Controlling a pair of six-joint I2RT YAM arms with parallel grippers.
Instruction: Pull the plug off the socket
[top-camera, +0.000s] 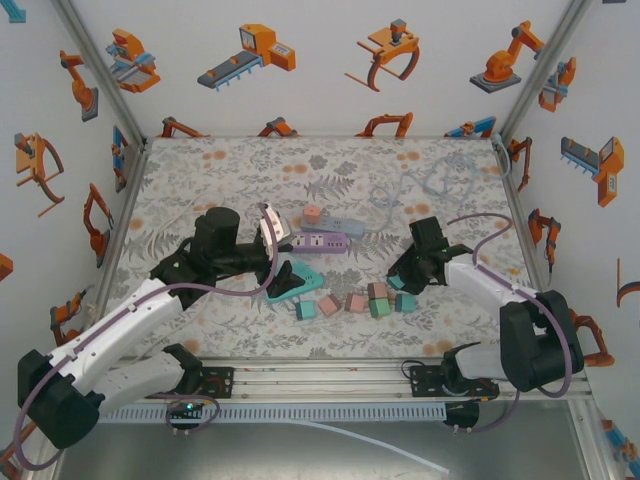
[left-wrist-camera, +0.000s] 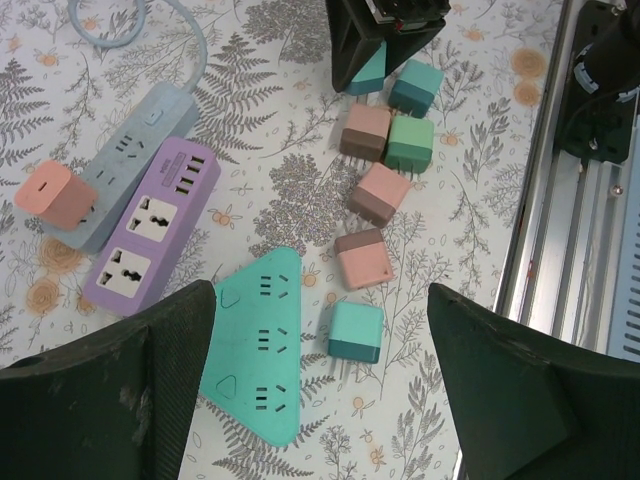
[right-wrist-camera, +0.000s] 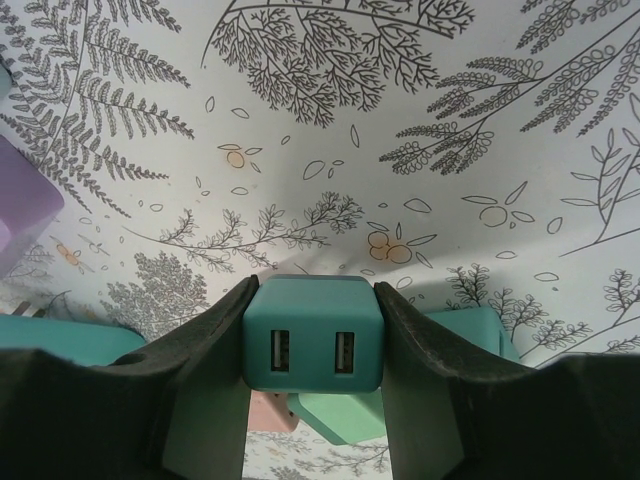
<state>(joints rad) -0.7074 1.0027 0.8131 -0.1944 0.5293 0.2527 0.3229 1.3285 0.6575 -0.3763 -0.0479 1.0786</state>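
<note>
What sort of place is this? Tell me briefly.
Probably a robot test cell, not a home: two arms bolted to a rail, aluminium-framed walls printed with robot pictures, power strips and loose plugs as props.

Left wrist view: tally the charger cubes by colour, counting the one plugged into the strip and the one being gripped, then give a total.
Teal charger cubes: 3
Green charger cube: 1
Pink charger cubes: 4
Total: 8
</note>
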